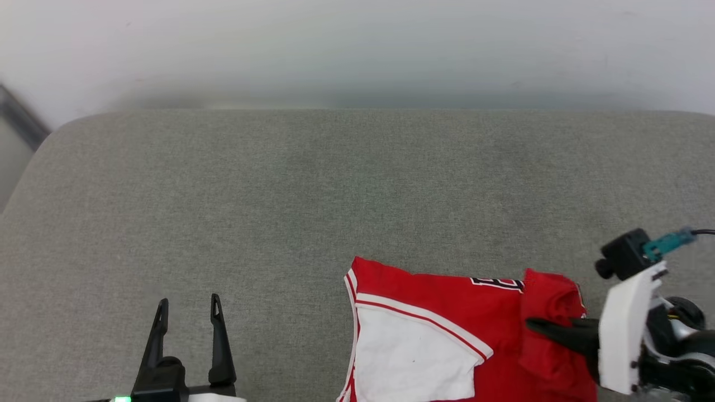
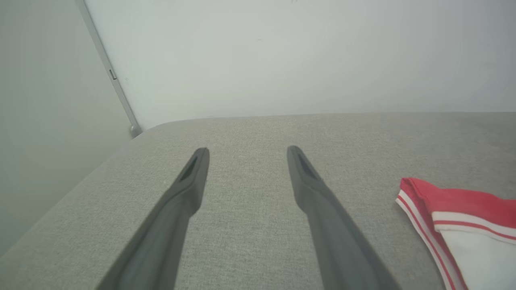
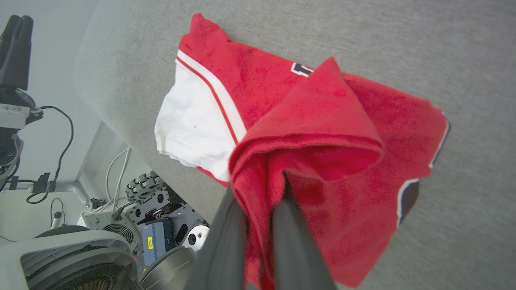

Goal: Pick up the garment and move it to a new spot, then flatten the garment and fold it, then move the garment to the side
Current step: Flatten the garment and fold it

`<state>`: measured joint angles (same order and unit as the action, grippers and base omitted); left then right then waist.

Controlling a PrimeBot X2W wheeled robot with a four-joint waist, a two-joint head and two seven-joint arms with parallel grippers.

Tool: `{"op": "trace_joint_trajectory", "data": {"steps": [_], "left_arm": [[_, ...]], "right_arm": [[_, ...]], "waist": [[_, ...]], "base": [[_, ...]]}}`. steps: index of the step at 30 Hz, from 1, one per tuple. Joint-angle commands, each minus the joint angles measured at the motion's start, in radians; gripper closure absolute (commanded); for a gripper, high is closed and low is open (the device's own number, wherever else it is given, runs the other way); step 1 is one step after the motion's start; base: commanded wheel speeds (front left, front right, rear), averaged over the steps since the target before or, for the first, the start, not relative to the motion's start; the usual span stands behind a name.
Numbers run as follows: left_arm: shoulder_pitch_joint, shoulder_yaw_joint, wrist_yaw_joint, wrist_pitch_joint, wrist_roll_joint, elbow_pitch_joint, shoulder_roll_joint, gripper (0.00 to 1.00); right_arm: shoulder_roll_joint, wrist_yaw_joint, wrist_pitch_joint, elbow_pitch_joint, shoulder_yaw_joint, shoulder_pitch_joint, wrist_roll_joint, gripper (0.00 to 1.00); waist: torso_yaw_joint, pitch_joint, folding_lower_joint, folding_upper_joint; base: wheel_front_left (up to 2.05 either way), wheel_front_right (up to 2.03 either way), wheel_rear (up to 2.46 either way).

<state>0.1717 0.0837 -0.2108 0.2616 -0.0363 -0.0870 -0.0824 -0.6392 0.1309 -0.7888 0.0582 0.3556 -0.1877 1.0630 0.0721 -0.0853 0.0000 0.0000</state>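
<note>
- Position of the garment (image 1: 447, 296): it lies on the grey padded bench (image 1: 279, 195), along the near edge and in the right half. It is well clear of the far edge and of the left corners.
- Its long axis runs left to right along that near edge. The white sleeve (image 1: 413, 357), edged with a thin red stripe, is the left end. A scrap of black-and-white lettering (image 1: 497, 283) shows on the side toward the far edge.
- At the right end the red cloth is doubled into a raised fold (image 1: 550, 304), so the shirt is not flat. Whether any of it hangs over the near edge cannot be told.
- The right gripper (image 1: 539, 325) comes in from the right, its fingers pointing left along the long axis and pinched tight on that fold. The right wrist view shows red cloth bunched between and around both fingers.
- The left gripper (image 1: 187, 304) has its fingers spread wide with nothing between them. It is above bare bench by the near edge, well apart from the garment, which lies to its right with the sleeve end nearest.
- The right arm is the nearer one and has the only hold. Any carry or fold would likely run leftward along the axis, and the left gripper would have to travel right to reach the sleeve end.
</note>
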Motion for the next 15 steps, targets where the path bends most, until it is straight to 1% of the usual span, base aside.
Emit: {"op": "trace_joint_trajectory", "data": {"steps": [1,4,9,12,15], "left_arm": [[-0.020,-0.006,0.007,0.005,0.007,0.001,0.006,0.00],[-0.035,-0.008,0.016,0.005,0.006,0.005,0.010,0.00],[-0.058,-0.012,0.028,0.005,0.008,0.008,0.015,0.00],[-0.065,-0.015,0.033,0.005,0.006,0.011,0.018,0.00],[-0.078,-0.013,0.039,0.005,0.007,0.015,0.020,0.00]], "right_arm": [[0.029,0.000,-0.013,0.014,0.029,-0.039,-0.020,1.00],[0.080,0.000,-0.036,0.017,0.110,-0.115,-0.067,1.00],[0.167,0.000,-0.048,-0.023,0.263,-0.247,-0.132,1.00],[0.214,0.000,-0.035,-0.079,0.353,-0.323,-0.172,1.00],[0.250,0.000,-0.023,-0.161,0.439,-0.380,-0.194,1.00]], "waist": [[0.007,-0.008,0.0000,0.0000],[0.017,-0.022,0.0000,0.0000],[0.033,-0.045,0.0000,0.0000],[0.042,-0.060,0.0000,0.0000],[0.052,-0.071,0.0000,0.0000]], "base": [[0.00,0.00,0.00],[0.00,0.00,0.00],[0.00,0.00,0.00],[0.00,0.00,0.00],[0.00,0.00,0.00]]}}
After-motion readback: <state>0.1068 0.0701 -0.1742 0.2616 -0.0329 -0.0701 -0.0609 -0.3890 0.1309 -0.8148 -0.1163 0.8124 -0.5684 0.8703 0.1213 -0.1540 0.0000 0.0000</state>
